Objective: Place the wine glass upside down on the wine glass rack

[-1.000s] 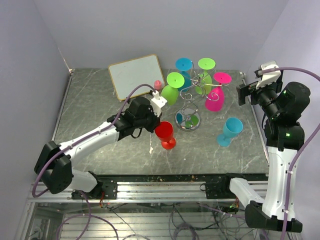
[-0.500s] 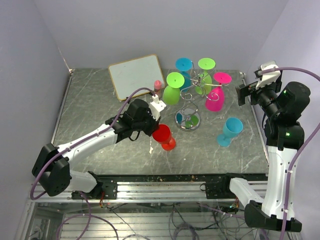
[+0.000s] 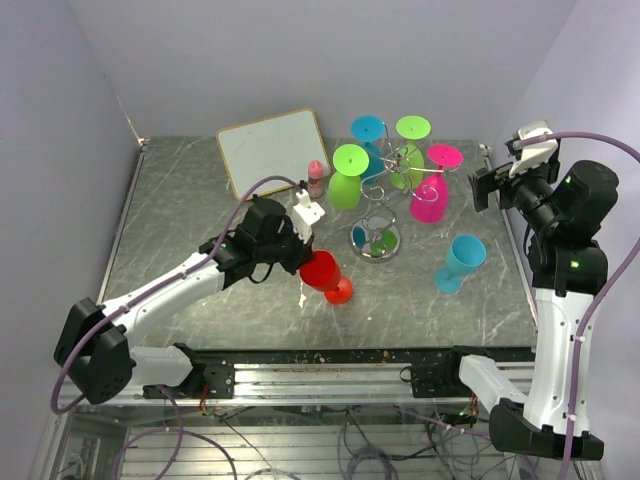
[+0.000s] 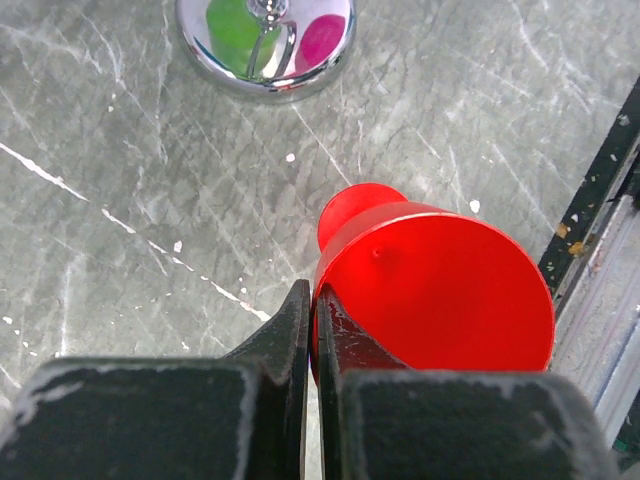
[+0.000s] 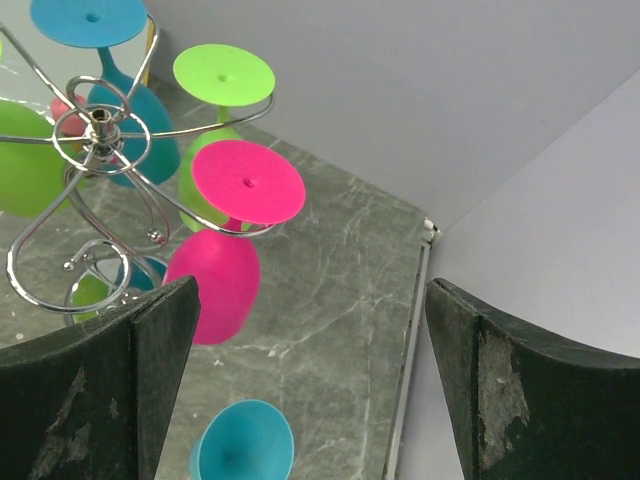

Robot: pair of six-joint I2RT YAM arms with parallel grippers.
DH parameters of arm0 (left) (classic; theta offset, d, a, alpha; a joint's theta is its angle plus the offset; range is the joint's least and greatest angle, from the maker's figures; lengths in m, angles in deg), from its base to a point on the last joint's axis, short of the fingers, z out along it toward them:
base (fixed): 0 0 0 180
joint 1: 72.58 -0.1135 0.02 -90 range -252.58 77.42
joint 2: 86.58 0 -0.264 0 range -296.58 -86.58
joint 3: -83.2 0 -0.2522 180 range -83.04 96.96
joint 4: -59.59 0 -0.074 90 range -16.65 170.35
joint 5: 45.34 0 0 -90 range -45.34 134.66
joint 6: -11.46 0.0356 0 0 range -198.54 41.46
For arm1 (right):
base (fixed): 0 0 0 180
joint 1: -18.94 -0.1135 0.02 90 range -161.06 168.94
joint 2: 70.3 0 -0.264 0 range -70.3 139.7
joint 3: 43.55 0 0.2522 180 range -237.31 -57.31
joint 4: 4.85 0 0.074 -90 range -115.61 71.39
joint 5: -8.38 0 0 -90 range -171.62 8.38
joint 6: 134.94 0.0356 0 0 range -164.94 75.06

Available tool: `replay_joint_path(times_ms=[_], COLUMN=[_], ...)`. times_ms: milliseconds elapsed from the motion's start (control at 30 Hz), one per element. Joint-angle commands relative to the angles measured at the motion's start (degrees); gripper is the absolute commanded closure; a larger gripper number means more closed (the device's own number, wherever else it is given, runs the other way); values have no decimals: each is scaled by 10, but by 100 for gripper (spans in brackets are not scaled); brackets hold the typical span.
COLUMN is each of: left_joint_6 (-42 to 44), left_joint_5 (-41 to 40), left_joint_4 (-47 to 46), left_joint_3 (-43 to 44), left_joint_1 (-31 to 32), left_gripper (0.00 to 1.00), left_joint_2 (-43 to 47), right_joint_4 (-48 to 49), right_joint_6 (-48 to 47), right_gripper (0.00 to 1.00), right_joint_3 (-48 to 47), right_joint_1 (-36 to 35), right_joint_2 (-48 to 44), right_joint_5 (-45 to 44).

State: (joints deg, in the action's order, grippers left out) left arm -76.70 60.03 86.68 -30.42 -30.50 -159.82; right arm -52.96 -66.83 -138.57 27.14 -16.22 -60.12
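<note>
A red wine glass [image 3: 322, 271] leans on the table in front of the wine glass rack [image 3: 386, 192], its foot still touching the surface. My left gripper [image 3: 303, 256] is shut on the rim of this glass [image 4: 440, 290], one finger inside the bowl and one outside [image 4: 312, 296]. The silver wire rack [image 5: 100, 130] carries several upside-down glasses in green, cyan and pink. Its shiny round base [image 4: 265, 45] lies just beyond the red glass. My right gripper [image 3: 487, 188] hangs open at the right of the rack, nothing between its fingers [image 5: 312, 290].
A cyan wine glass [image 3: 460, 262] stands upright on the table right of the rack, below my right gripper [image 5: 245, 445]. A white board [image 3: 272, 150] lies at the back left, with a small pink-capped bottle [image 3: 316, 172] beside it. The table's right edge runs close to the right arm.
The left arm has drawn back toward the left and its jaws have closed on the red glass's rim. The glass has tipped a little further over. The right arm is still.
</note>
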Motion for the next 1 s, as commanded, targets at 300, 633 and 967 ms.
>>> replay_joint_path(times_ms=[300,633,967], left_joint_6=[27,20,-12], left_joint_5=[142,175,113], left_joint_4=[28,143,195], left_joint_3=[9,127,295], left_joint_1=[-132,-265,-268], left_gripper=[93,93,93], left_joint_2=[179,268,246], right_joint_4=[-33,-10,94], right_joint_6=[-31,38,185], right_gripper=[5,11,16], right_joint_3=[-50,-67,-93], right_joint_1=[16,20,-12], right_joint_2=[6,35,80], right_joint_5=[116,247,350])
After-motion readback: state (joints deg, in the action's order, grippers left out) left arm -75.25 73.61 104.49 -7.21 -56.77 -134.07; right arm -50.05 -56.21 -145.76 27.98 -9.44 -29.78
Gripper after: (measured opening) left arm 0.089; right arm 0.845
